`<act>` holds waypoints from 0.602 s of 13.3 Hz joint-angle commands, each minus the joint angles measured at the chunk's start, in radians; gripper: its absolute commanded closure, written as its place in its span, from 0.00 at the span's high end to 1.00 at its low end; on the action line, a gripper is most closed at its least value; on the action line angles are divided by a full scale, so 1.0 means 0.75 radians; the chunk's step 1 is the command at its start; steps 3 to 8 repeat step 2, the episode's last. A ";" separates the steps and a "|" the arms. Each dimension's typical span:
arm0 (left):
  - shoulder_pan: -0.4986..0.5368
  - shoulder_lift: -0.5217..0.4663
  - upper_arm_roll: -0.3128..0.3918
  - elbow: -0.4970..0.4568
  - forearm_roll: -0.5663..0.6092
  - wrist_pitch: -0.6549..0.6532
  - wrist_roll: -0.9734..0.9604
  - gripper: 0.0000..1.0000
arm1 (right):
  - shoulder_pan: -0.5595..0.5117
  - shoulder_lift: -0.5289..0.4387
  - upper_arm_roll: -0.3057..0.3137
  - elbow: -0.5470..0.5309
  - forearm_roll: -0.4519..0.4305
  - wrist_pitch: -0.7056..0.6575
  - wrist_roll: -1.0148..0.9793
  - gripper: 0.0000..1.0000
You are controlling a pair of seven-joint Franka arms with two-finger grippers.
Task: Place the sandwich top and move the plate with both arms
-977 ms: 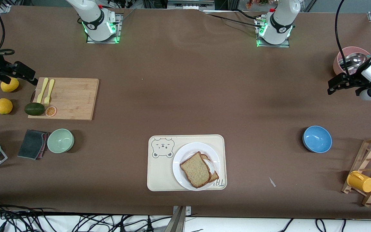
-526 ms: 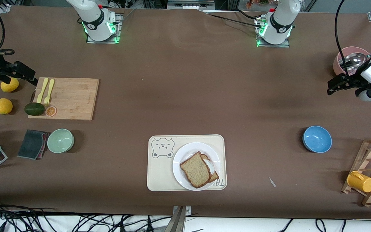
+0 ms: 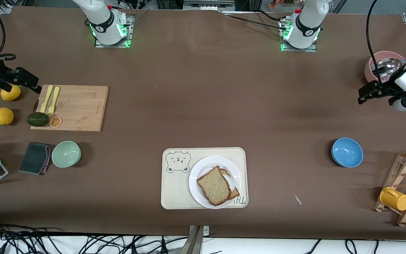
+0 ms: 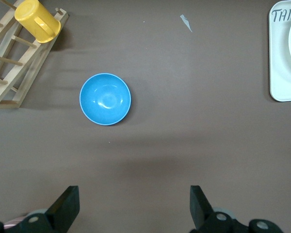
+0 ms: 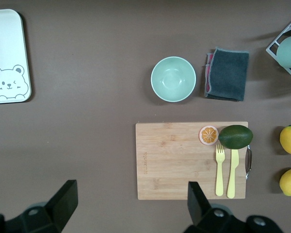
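The sandwich top [image 3: 214, 186], a tan slice with a brown crust, lies on a second slice [image 3: 235, 193] with white egg showing between them. Both sit on the white plate [image 3: 197, 169], which rests on the cream bear tray [image 3: 174, 190] near the table's front edge. My left gripper [image 3: 363, 94] is open and empty, up in the air at the left arm's end of the table, over bare table beside the blue bowl [image 4: 105, 99]; its wrist view [image 4: 134, 199] shows the jaws wide apart. My right gripper [image 3: 30, 83] is open and empty over the cutting board's edge, as the right wrist view [image 5: 131, 194] shows.
A bamboo cutting board [image 3: 71, 107] holds a yellow fork and knife, an avocado and an orange slice. Two lemons [image 3: 4, 116], a green bowl [image 3: 66, 153] and a grey cloth [image 3: 35, 157] lie nearby. A pink bowl [image 3: 382, 65] and a wooden rack with a yellow mug [image 3: 395, 199] stand at the left arm's end.
The left arm's wrist has shifted very slightly. Nothing else has moved.
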State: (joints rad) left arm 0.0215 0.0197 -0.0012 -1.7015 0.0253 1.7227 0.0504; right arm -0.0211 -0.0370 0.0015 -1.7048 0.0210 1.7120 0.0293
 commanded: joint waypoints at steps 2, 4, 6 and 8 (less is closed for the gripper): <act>0.002 0.017 -0.004 0.039 0.032 -0.016 -0.004 1.00 | -0.007 -0.010 0.004 0.001 0.019 -0.014 0.006 1.00; 0.002 0.017 -0.004 0.039 0.032 -0.016 -0.004 1.00 | -0.007 -0.010 0.004 0.001 0.019 -0.014 0.006 1.00; 0.002 0.017 -0.004 0.039 0.032 -0.016 -0.004 1.00 | -0.007 -0.010 0.004 0.001 0.019 -0.014 0.006 1.00; 0.002 0.017 -0.004 0.039 0.032 -0.016 -0.004 1.00 | -0.007 -0.010 0.004 0.001 0.019 -0.014 0.006 1.00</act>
